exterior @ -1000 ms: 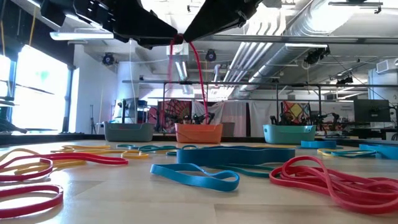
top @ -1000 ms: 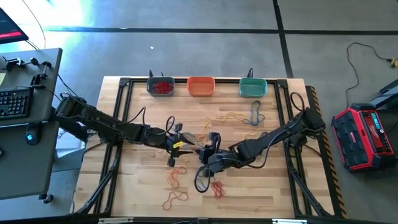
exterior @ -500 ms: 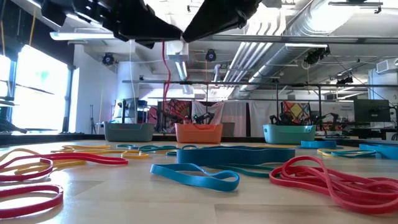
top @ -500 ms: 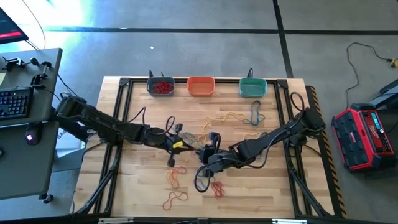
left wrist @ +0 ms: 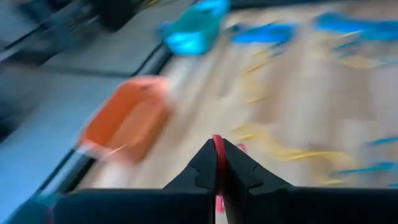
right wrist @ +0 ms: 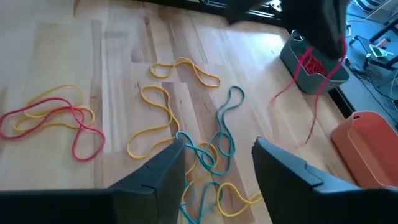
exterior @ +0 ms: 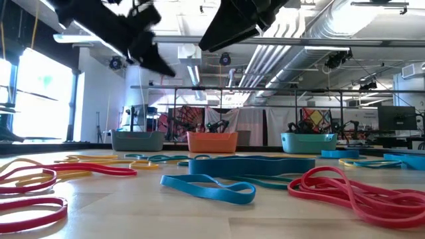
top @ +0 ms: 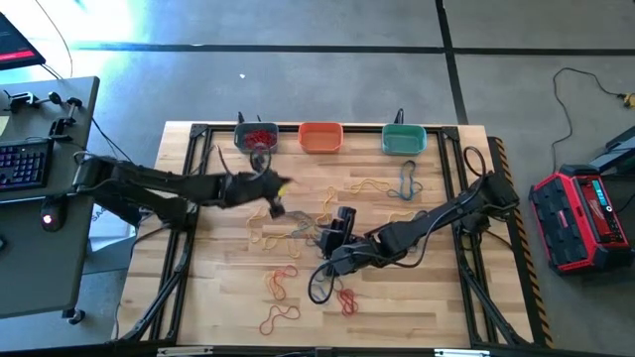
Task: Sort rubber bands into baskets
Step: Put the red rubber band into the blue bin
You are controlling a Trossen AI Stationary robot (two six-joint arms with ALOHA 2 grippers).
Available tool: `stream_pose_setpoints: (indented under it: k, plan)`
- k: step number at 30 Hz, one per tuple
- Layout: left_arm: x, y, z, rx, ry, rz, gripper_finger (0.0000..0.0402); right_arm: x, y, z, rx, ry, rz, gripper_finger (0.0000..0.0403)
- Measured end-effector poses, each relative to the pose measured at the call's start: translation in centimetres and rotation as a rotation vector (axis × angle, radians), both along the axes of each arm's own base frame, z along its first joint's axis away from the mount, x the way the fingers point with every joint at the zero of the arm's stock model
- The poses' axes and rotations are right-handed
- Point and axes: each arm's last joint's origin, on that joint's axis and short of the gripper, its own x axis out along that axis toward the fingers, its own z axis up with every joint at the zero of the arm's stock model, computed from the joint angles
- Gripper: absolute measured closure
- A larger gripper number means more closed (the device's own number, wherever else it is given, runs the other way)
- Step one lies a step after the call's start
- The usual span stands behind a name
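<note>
- The left hand (top: pixel 273 194) is clenched on a red rubber band (left wrist: pixel 218 163), pinched between its fingertips; in the right wrist view the loop dangles below that hand, near the grey-blue basket (top: pixel 256 137), which already holds red bands.
- The right hand (right wrist: pixel 214 163) stands released and empty, well above the middle of the worktop (top: pixel 446 297), above a tangle of teal and yellow bands (right wrist: pixel 211 146).
- The orange basket (top: pixel 320 137) and the teal-green basket (top: pixel 404 139) sit in the same row along the far edge; more loose bands lie scattered on the wood.
- Risk: the band is held only at one thin spot, so a fast swing could let it slip free short of the basket.
- Risk: the long hanging loop may drape over the basket rim or fall outside it if the hand lets go before it is squarely above the opening.
- Risk: it might snag the black cables beside the baskets.
</note>
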Motion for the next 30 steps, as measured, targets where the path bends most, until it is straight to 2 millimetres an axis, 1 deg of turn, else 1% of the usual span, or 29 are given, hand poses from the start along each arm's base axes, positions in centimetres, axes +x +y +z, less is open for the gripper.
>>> stream_pose_setpoints:
  k: [6,12,16,21,23,27,30]
  plan:
    - [-2.1,5.7,-0.4,0.028,0.102,0.265,0.0401,-0.1,0.0,0.0,-0.002,0.007,0.000,0.0226]
    - [-4.1,10.7,-0.1,0.098,0.144,0.434,0.0401,0.1,-0.5,-0.1,-0.003,0.008,-0.012,0.0226]
    - [-5.7,13.3,0.1,0.092,0.136,0.499,0.0401,0.2,-0.8,-0.1,-0.003,0.008,-0.022,0.0226]
    - [-7.2,15.5,0.5,0.133,0.111,0.583,0.0401,0.4,-1.5,-0.1,-0.008,0.011,-0.035,0.0226]
    - [-7.5,16.1,0.8,0.128,0.074,0.570,0.0401,0.6,-1.9,-0.1,-0.005,0.012,-0.042,0.0226]
    - [-7.9,16.7,0.9,0.088,0.020,0.537,0.0401,0.7,-2.2,-0.1,-0.003,0.013,-0.050,0.0226]
    - [-8.0,16.7,0.8,0.065,0.017,0.518,0.0401,0.7,-2.3,-0.1,0.000,0.013,-0.053,0.0226]
